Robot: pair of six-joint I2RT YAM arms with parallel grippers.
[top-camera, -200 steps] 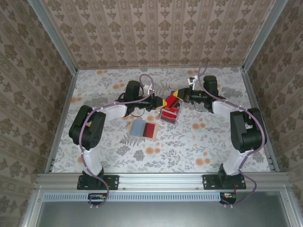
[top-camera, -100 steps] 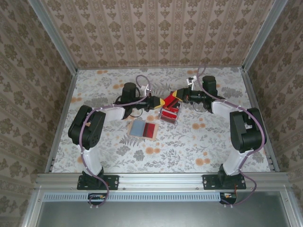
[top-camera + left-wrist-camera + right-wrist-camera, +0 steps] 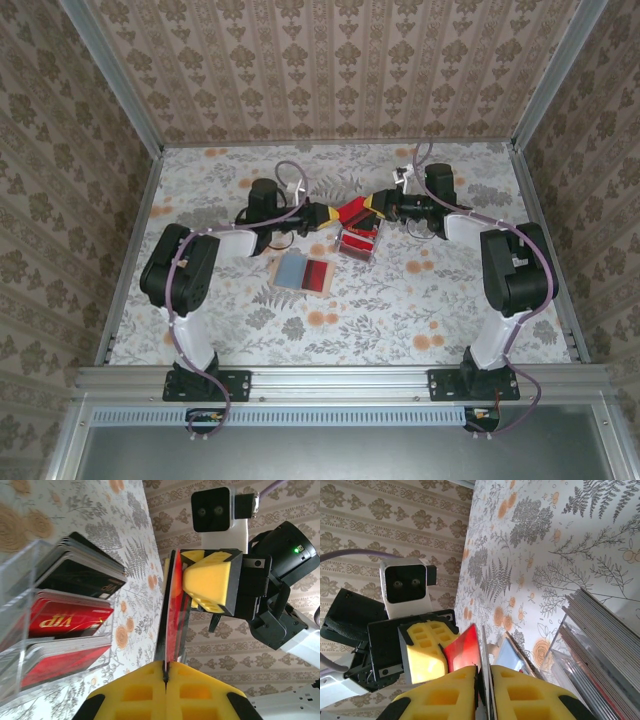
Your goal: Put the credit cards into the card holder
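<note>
Passing one red credit card [image 3: 352, 210] from arm to arm looks like the step now. The left end effector [image 3: 165, 672] is pressed together on the card's edge, up over the clear card box [image 3: 360, 243]. The right end effector [image 3: 481, 672] has the card between its fingers, but I cannot tell if it squeezes. Next, I think right lets go. Then left takes the card to the open card holder [image 3: 302, 272] on the surface [image 3: 420, 310] and slides it in.

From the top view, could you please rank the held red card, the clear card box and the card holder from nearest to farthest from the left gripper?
1. Red card: clamped in the left gripper.
2. Clear card box: on the table, just right of the gripper and closer to the front edge.
3. Card holder: lying open, closer still to the front edge.
</note>
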